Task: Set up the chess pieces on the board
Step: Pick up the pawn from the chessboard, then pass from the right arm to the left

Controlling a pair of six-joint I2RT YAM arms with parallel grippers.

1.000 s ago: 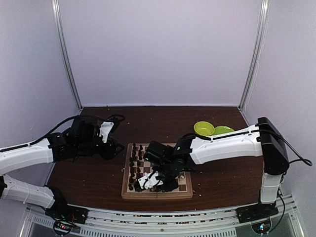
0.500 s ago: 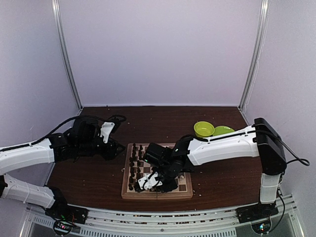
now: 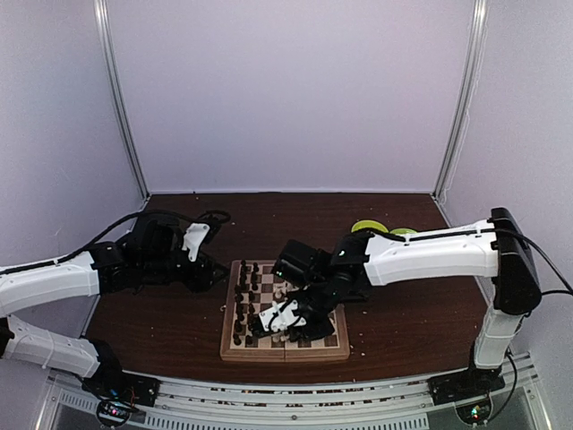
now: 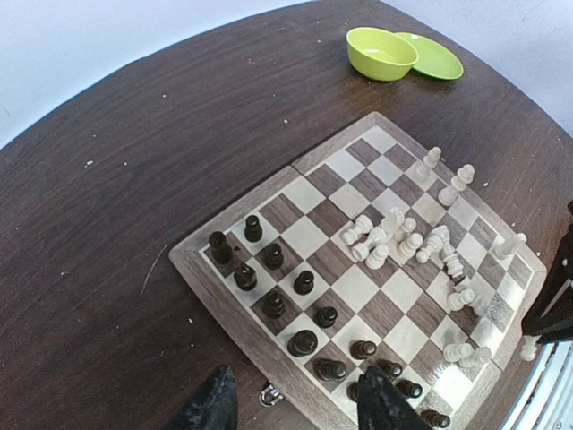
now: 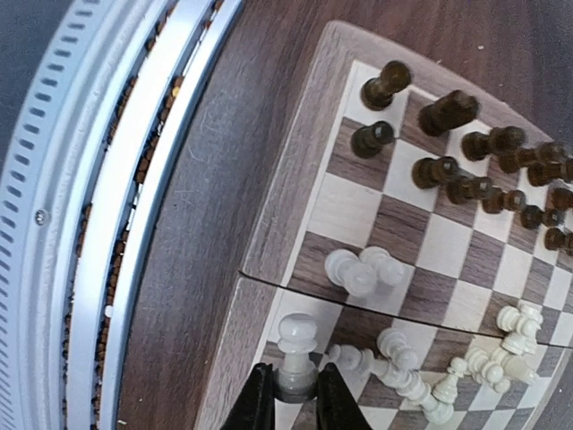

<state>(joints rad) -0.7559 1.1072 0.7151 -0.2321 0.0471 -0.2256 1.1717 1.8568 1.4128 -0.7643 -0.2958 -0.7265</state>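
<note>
The board lies at the table's front middle; it also shows in the left wrist view and the right wrist view. Dark chess pieces stand in rows along its left side. White pieces lie scattered, many toppled, on the right half. My right gripper is shut on the head of an upright white pawn over the board's near edge by the fold seam. My left gripper is open and empty, just off the board's left edge.
A green bowl and a green plate sit at the back right, partly hidden behind the right arm in the top view. The metal rail runs along the table's front edge. Small white crumbs dot the dark table.
My right gripper has risen and shifted slightly back and right over the board with the white pawn held. The right arm's elbow has swung right. The left arm has barely moved.
</note>
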